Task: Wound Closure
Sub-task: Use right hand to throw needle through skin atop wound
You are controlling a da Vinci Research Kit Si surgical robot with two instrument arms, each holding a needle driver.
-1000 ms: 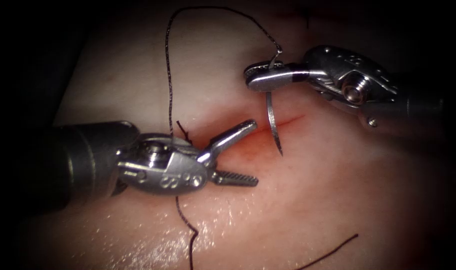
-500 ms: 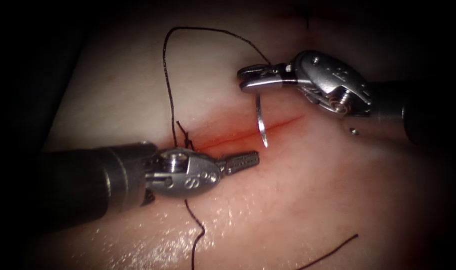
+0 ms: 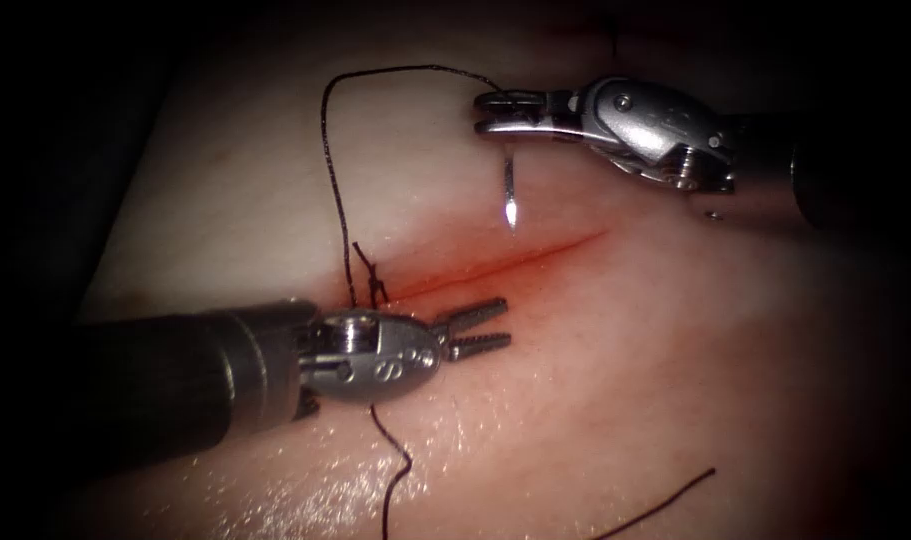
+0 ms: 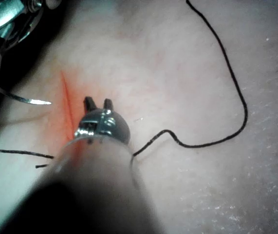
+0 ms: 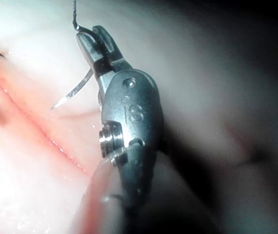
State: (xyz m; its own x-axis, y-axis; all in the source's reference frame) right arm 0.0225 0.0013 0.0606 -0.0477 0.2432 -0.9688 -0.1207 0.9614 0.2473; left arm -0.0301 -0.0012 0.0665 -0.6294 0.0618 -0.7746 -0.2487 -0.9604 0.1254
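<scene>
- the cut [image 3: 505, 262] runs as a thin red line across the tissue [image 3: 625, 380], with red fluid [image 3: 445, 283] spread along it.
- the right tool [image 3: 495, 112] sits above the cut, its fingers clamped on the needle [image 3: 509, 190] near the thread end of its curve.
- the needle hangs free of the tissue, its tip pointing down at the cut and stopping just short of it.
- the thread [image 3: 327, 150] arcs from the needle's held end out to the left, then drops to a knotted stitch [image 3: 370, 275] at the cut's left end.
- the left tool [image 3: 480, 328] lies just below the cut, fingers slightly apart and holding nothing.
- a loose thread piece [image 3: 665, 498] lies well below the cut.
</scene>
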